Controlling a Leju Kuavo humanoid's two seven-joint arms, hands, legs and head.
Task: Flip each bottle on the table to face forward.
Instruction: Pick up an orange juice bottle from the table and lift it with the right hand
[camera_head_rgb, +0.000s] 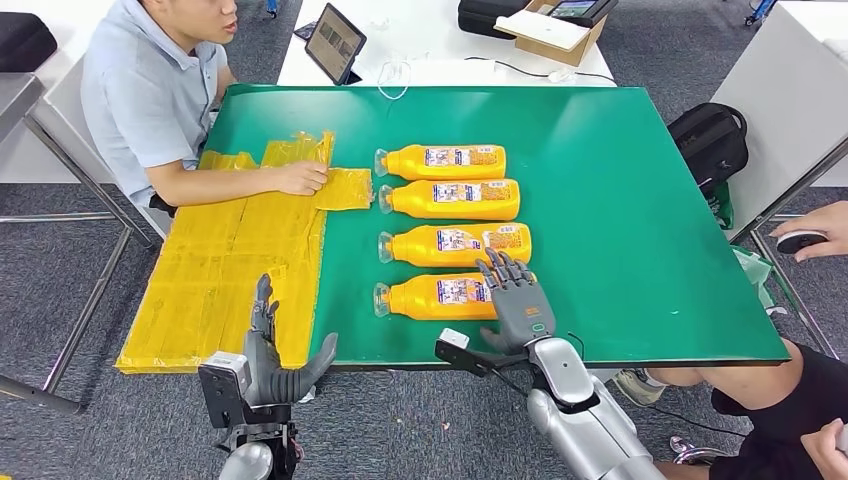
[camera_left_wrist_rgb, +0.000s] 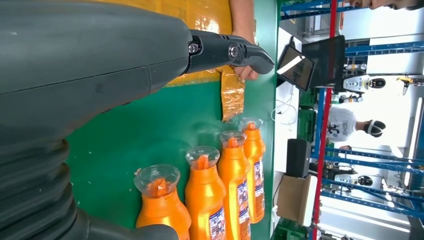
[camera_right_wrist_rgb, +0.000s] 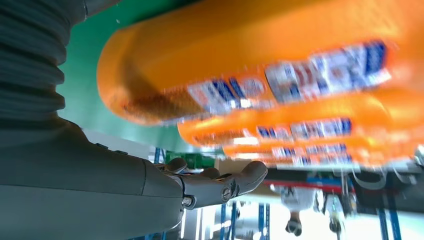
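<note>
1. Four orange bottles lie in a row on the green desk (camera_head_rgb: 650, 200). Each carries a printed label, blue, white and red, but none of the print can be read from where I stand.
2. Farthest bottle (camera_head_rgb: 442, 161): label too small to make out.
3. Second bottle (camera_head_rgb: 450, 199): the same.
4. Third bottle (camera_head_rgb: 455, 244): the same.
5. Nearest bottle (camera_head_rgb: 435, 296): in the right wrist view its label is blurred.
6. The tablet (camera_head_rgb: 334, 42) beyond the desk's far edge shows a screen, its content illegible.

Your silver right arm reaches forward, its grey right hand (camera_head_rgb: 517, 300) open with fingers (camera_head_rgb: 503, 270) spread. Your grey left hand (camera_head_rgb: 268, 360) is higher, open, thumb out sideways.
</note>
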